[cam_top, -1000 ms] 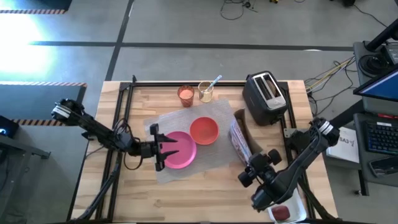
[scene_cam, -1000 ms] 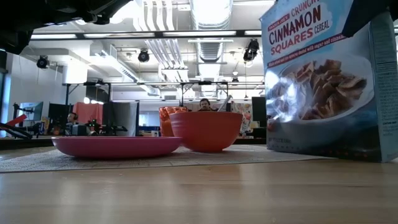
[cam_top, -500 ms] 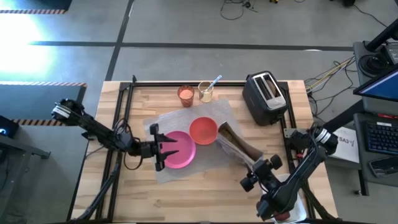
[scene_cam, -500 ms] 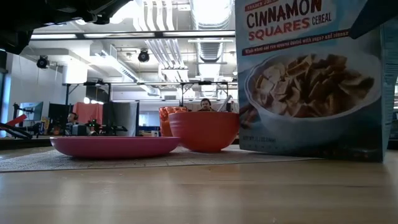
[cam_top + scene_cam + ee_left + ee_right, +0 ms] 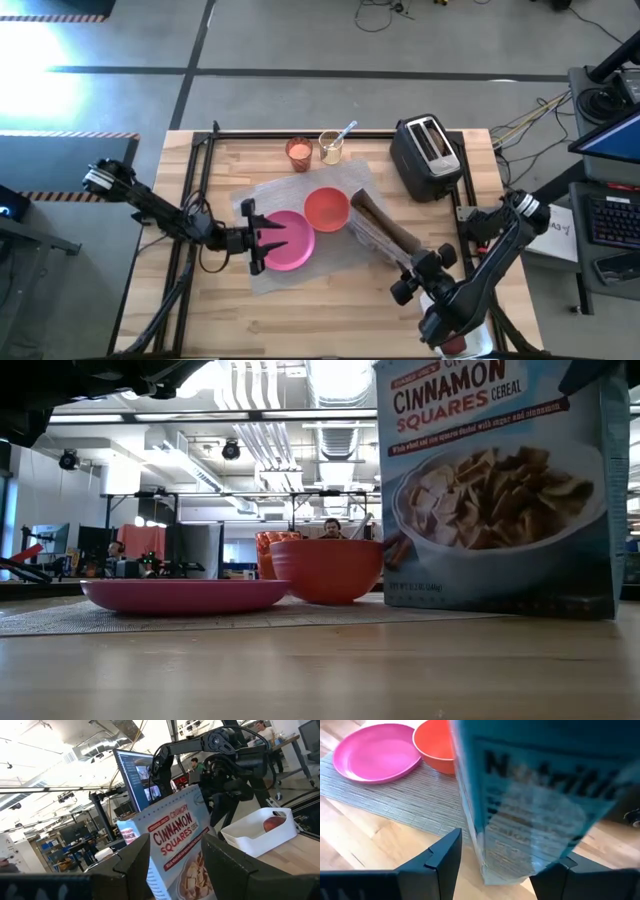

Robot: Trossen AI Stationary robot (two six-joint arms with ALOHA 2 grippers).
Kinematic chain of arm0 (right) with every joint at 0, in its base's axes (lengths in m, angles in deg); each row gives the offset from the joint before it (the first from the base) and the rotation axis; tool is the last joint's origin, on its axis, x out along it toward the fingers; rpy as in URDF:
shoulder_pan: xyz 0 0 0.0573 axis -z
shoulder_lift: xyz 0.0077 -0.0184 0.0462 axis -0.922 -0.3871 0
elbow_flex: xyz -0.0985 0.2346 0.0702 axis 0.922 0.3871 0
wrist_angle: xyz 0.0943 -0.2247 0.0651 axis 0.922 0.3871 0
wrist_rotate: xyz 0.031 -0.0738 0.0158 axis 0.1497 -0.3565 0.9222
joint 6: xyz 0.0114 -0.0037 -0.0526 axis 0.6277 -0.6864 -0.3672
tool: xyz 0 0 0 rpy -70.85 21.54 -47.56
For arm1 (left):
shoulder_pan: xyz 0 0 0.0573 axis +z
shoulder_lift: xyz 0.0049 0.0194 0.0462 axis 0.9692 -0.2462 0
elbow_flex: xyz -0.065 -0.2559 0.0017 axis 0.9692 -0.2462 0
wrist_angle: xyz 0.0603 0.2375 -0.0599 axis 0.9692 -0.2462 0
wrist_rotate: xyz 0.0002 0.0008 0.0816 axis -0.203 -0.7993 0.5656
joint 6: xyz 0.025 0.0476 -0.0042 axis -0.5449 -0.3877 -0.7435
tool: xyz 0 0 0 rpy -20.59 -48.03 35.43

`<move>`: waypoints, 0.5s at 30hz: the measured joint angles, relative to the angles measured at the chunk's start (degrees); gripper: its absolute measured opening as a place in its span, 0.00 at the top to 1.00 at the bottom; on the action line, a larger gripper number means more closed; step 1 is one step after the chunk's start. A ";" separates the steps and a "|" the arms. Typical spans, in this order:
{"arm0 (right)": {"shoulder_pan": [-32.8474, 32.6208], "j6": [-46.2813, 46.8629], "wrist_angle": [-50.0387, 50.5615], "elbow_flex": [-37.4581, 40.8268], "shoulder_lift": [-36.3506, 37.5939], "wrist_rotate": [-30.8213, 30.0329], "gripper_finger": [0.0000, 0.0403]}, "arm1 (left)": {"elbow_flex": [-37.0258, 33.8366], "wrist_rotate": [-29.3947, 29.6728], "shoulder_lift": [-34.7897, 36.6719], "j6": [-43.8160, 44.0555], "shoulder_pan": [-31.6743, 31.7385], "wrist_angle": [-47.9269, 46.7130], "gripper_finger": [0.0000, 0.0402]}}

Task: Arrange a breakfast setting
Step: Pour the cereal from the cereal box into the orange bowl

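The pink plate [image 5: 290, 241] and the orange-red bowl [image 5: 327, 210] sit on the grey mat [image 5: 345, 180]. The small orange cup [image 5: 299, 152] stands behind the mat, next to a glass jar with the spoon [image 5: 343, 131] in it. The red apple [image 5: 272, 823] lies in a white tray [image 5: 478, 342] at the near right corner. No toast shows. My right gripper [image 5: 410, 268] is shut on a cinnamon cereal box [image 5: 375, 230] just right of the bowl. My left gripper [image 5: 262, 240] is open at the plate's left rim. My right gripper pinches the cereal box between its two fingers [image 5: 442, 862], one on each wide face [image 5: 470, 845], near the box's upper end. The fingers come from the table's near right. The box is about upright with its open top [image 5: 362, 203] facing up.
A black toaster [image 5: 426, 155] stands at the far right. The table's black frame rails run along the left and right edges. Bare wood lies along the near edge in front of the mat.
My right gripper has carried the cereal box toward the table's left, up to the bowl, and has turned it while keeping it about upright. My left gripper, the plate and the bowl have stayed where they were.
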 joint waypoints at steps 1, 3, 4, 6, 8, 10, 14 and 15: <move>-0.01 -0.40 0.11 0.23 0.11 -0.10 0.54 | 0.00 0.00 0.00 0.00 0.00 0.00 0.60; -0.07 -0.74 0.15 1.08 0.23 -0.35 0.54 | 0.00 0.00 0.01 0.00 0.00 -0.01 0.60; -0.07 -0.58 0.16 1.65 0.23 -0.45 0.54 | 0.00 0.00 0.01 0.00 0.00 0.00 0.60; -0.21 -0.42 0.41 2.90 0.25 -0.72 0.54 | 0.00 0.00 0.01 0.00 0.00 -0.01 0.60; -0.34 0.37 0.58 4.27 0.25 -1.50 0.54 | 0.00 0.00 0.01 0.00 0.01 -0.01 0.60; -0.69 2.01 0.79 5.78 0.29 -2.45 0.54 | 0.00 0.00 0.01 0.00 0.01 -0.03 0.60; -1.57 3.98 0.83 7.20 0.43 -3.51 0.54 | 0.00 0.00 0.01 0.00 -0.01 -0.03 0.60; -1.79 4.02 0.75 7.20 0.43 -4.19 0.54 | 0.00 0.00 0.00 0.00 0.00 -0.02 0.60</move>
